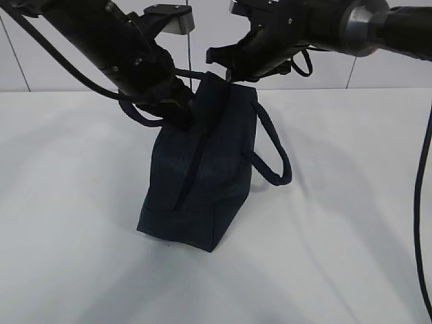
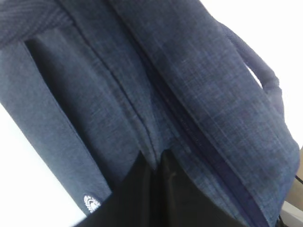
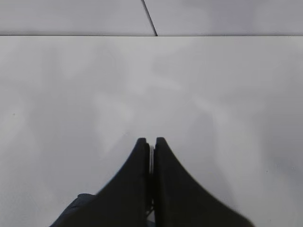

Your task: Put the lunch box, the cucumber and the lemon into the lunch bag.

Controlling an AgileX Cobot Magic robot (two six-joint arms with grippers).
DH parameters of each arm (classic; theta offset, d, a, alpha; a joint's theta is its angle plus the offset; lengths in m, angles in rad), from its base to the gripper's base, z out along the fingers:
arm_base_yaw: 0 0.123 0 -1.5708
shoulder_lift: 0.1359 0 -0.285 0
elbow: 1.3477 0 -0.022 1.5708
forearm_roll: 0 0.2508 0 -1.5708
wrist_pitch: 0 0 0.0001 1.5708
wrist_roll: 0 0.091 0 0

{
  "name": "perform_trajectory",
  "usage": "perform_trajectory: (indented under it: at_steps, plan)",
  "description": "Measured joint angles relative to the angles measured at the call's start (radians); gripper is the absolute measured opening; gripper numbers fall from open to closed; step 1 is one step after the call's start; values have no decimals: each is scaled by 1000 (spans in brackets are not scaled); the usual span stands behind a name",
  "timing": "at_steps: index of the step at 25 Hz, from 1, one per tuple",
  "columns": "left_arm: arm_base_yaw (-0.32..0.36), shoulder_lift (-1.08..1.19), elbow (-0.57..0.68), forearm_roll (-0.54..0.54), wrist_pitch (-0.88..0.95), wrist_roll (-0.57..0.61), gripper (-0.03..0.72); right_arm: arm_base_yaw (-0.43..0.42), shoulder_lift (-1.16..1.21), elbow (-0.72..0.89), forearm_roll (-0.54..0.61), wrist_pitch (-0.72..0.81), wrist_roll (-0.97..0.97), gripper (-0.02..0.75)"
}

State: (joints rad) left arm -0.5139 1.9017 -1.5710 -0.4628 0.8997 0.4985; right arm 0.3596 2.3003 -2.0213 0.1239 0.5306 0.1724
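Observation:
The dark navy lunch bag (image 1: 202, 182) stands on one end on the white table, leaning, with its zipper (image 1: 192, 165) running down the face turned to me. My left gripper (image 1: 183, 115) is shut on a fold of the bag's fabric (image 2: 189, 71) near the upper end; in the left wrist view the fingertips pinch a crease, gripper (image 2: 156, 158). My right gripper (image 1: 214, 64) is at the bag's top corner, shut, with a thin silvery sliver between its fingers, gripper (image 3: 151, 142). The lunch box, the cucumber and the lemon are out of view.
One padded handle (image 1: 273, 148) hangs off the bag's right side. The white table (image 1: 67, 202) spreads around the bag, with a tiled wall behind. A black cable (image 1: 422, 202) drops along the right edge.

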Motion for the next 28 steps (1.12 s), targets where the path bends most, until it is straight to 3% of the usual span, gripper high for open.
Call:
perform_trajectory:
  at_steps: [17,20,25,28]
  plan:
    - [0,0,0,21,20,-18,6,-9,46,-4,32,15,0,6]
    - [0,-4,-6,26,18,-43,87,-9,46,-10,36,16,-2,6]
    - [0,-8,-64,37,-17,-65,361,-14,46,-10,52,22,-8,6]
    - [0,-6,-92,37,-30,-67,398,-14,46,-10,59,24,-13,6]
